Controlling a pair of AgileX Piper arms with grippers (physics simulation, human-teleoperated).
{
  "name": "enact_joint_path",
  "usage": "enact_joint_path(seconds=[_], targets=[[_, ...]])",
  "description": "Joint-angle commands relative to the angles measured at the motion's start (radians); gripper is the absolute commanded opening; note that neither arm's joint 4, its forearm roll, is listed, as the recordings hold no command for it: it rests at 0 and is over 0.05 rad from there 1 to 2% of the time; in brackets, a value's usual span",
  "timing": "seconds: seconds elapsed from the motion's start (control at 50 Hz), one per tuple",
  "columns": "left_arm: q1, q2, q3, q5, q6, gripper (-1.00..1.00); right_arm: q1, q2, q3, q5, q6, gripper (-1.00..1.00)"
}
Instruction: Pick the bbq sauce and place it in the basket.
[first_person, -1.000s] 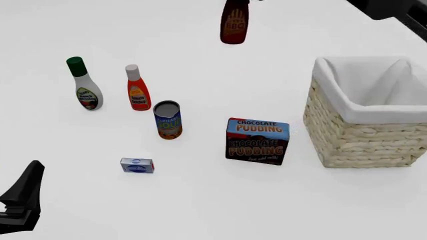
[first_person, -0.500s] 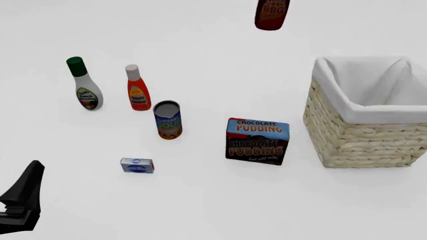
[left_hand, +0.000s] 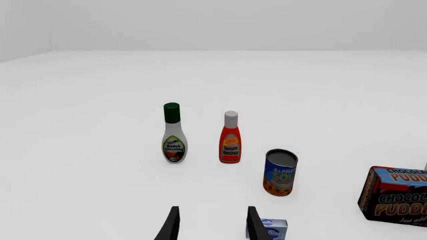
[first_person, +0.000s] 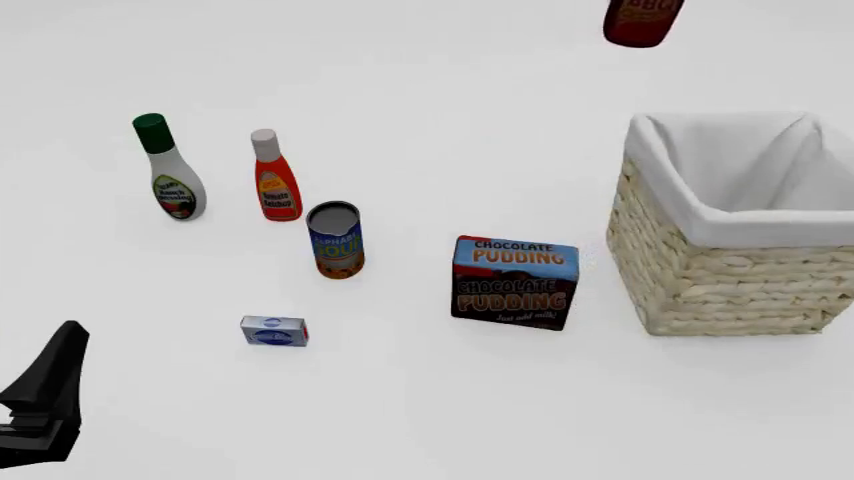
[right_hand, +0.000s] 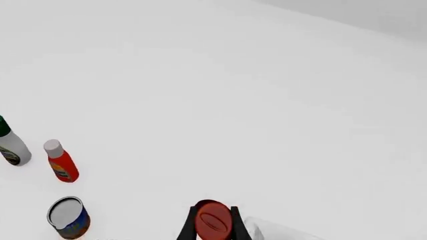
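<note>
1. Since the earlier frames, the bbq sauce (first_person: 642, 22) has been carried up and to the right in the front view, and only its lower body is now seen at the top edge, in the air beyond the far-left corner of the basket (first_person: 707, 270).
2. In the right wrist view, the right tool (right_hand: 213, 223) is seen clamped on the bottle's red cap (right_hand: 213, 220), one finger on each side.
3. A white edge, perhaps the basket lining, is glimpsed just beside that tool.
4. The left tool (left_hand: 212, 226) is held with its fingers apart and nothing between them, low over the table (first_person: 427, 400).
5. Ahead of it stand a white bottle (left_hand: 173, 133), an orange-red bottle (left_hand: 230, 138) and a soup can (left_hand: 280, 172).
6. A small box (left_hand: 273, 229) lies just beside its tips; a pudding box (left_hand: 395, 196) stands further off on the same side.
</note>
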Motion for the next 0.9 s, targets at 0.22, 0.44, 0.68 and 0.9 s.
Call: enact_joint_path(seconds=[0.22,0.44,0.68,0.9], targets=[[0.000,0.000,0.000,0.000,0.000,1.00,-0.118,-0.139,0.093,0.008,0.012,-1.00],[0.000,0.000,0.000,0.000,0.000,1.00,-0.164,-0.187,0.171,-0.012,0.016,-1.00],[0.000,0.000,0.000,0.000,0.000,1.00,-0.217,-0.215,0.224,-0.028,0.013,-1.00],[0.000,0.000,0.000,0.000,0.000,1.00,-0.270,-0.255,0.306,-0.046,0.017,-1.00]])
